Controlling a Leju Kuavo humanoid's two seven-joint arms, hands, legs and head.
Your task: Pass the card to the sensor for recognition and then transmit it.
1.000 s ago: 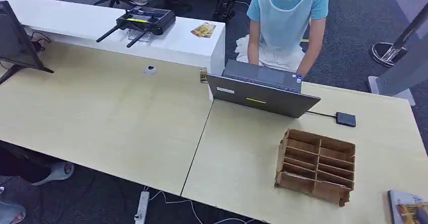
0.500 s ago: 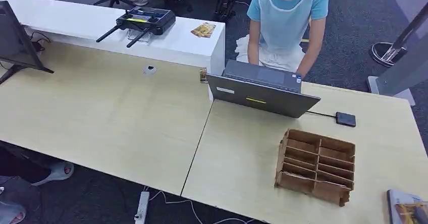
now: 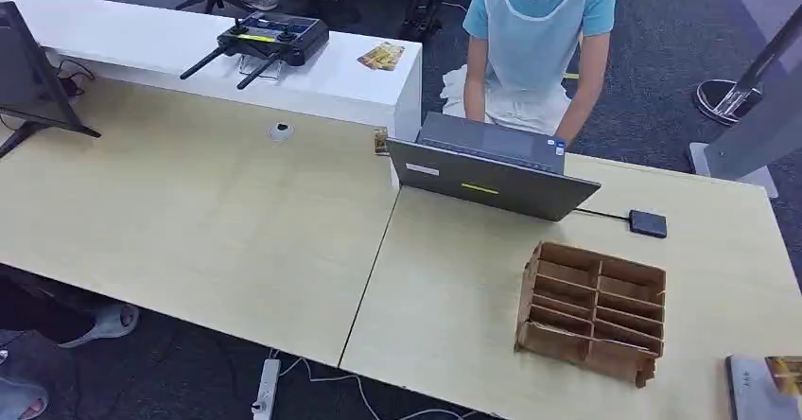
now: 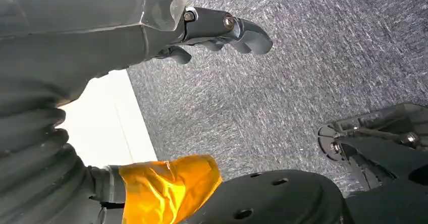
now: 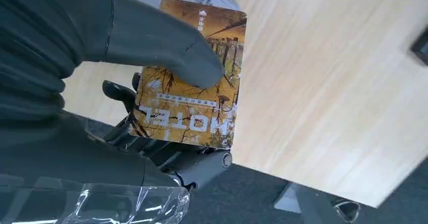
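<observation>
Right hand (image 5: 106, 77) grasped the card (image 5: 194, 110): thumb pressed on the printed face, darker fingers (image 5: 118, 90) behind it. The card was clear of the table (image 3: 236, 221), its face turned toward the wrist camera. Judged a flat pinch, chosen so that the card can be laid broadside over a reader. In the head view, a sliver of the card showed at the lower right corner, next to a grey box (image 3: 747, 393) at the table edge.

Left hand (image 4: 202, 37) hung over grey carpet (image 4: 313, 57), released, fingers and thumb well apart, nothing in it. It had no part in this step.

Up from that corner stood a cardboard organiser (image 3: 594, 311) with open compartments, in the lower right of the frame. Beyond it, at right of centre, lay a small black device (image 3: 648, 223) flat on the table, cabled to a laptop (image 3: 492, 169). Took the grey box for the sensor, though that is a judgement. The card was right at the sensor, with the organiser off to the left. The cable and the laptop lid crowded the black device's left.

Farther back, a person (image 3: 539, 32) was behind the laptop, top centre, the probable receiver. A controller (image 3: 270, 40) lay on the white counter (image 3: 142, 46), upper left.
</observation>
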